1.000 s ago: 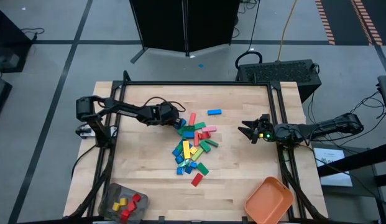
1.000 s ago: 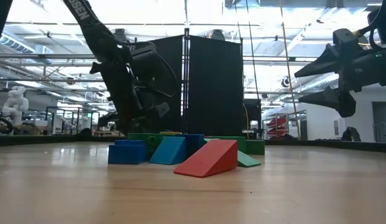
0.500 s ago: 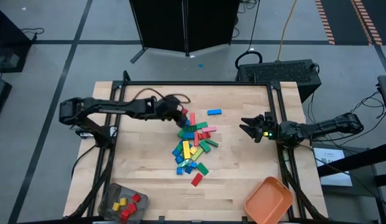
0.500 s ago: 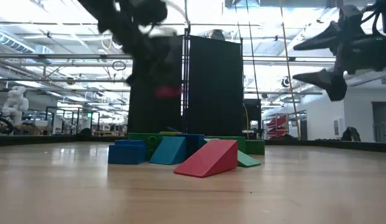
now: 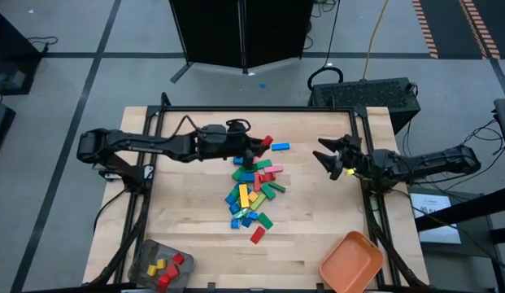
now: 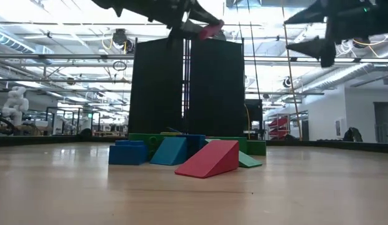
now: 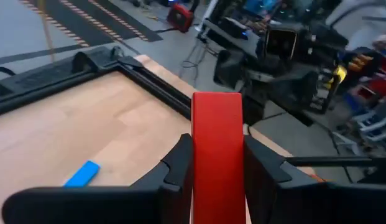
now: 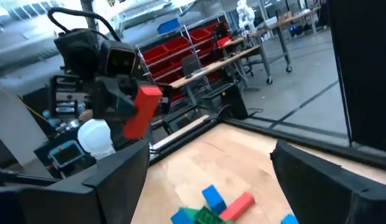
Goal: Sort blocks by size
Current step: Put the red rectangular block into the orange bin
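My left gripper [image 5: 259, 146] is over the far edge of the block pile [image 5: 252, 191], high above the table, shut on a long red block [image 5: 267, 142]. The block also shows in the low view [image 6: 211, 29] and in the right wrist view [image 8: 143, 111]. The pile of red, blue, green, yellow and pink blocks lies on the table's middle. A single blue block [image 5: 280, 147] lies flat just beyond the gripper. My right gripper [image 5: 328, 155] hovers open and empty near the table's right edge, its fingers pointing toward the pile. My left gripper pinches the long red block by its two long sides [image 7: 217, 163] between its two fingers [image 7: 180, 163]. The fingers come roughly level from the table's left and lie across the block. The block's free end [image 7: 216, 102] sticks out from between the fingers. The block is lifted clear.
A grey container [image 5: 160, 264] holding red and yellow blocks stands at the near left corner. An orange tray [image 5: 350, 260] stands at the near right corner. A black frame [image 5: 260, 109] runs along the table's edges. Bare wood lies between the pile and the right gripper.
My left gripper has risen from the pile's left side with the long red block, lifting it clear, and has gone toward the table's right edge. My right gripper has risen and gone a little toward the far edge, still open.
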Robot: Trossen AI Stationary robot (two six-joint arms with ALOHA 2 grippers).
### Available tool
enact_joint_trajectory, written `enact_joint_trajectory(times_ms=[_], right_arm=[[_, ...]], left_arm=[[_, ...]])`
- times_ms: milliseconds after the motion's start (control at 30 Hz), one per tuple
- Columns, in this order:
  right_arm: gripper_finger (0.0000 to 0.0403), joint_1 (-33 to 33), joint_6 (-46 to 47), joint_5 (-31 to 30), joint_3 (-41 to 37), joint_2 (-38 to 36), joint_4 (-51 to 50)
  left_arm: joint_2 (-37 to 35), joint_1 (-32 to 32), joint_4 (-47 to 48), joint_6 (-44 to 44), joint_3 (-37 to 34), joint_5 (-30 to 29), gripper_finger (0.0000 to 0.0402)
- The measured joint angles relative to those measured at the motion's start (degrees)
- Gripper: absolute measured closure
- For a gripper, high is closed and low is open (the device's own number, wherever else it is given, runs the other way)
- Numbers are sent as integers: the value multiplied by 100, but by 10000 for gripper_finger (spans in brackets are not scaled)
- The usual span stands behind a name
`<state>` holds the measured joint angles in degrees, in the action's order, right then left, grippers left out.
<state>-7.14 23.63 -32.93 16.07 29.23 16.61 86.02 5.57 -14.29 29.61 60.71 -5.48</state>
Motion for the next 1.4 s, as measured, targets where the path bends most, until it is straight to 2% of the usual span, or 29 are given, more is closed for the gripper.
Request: enact_joint_trajectory(times_ms=[167,267,500,667,867,1167,1400], right_arm=[[73,0,-244,42,502,767,-12],[73,0,-291,289,725,1167,66],[73,0,-717,494,897,1934,1545],[73,70,-718,620,901,2275,2227],[73,157,-393,1058,1148,2686,2212],[73,249,-696,1551,2121,3379,1740],[73,303,-740,1546,2276,3650,1673]], left_arm=[[210,-84,-813,0,0,87,312],[299,-121,-1321,-13,2,77,312],[436,-110,-2562,-177,5,14,312],[537,-155,-2781,-278,9,-21,312],[735,-217,-3260,-453,17,-8,312],[854,-224,-3461,-508,10,18,312],[851,-234,-3659,-608,11,105,312]])
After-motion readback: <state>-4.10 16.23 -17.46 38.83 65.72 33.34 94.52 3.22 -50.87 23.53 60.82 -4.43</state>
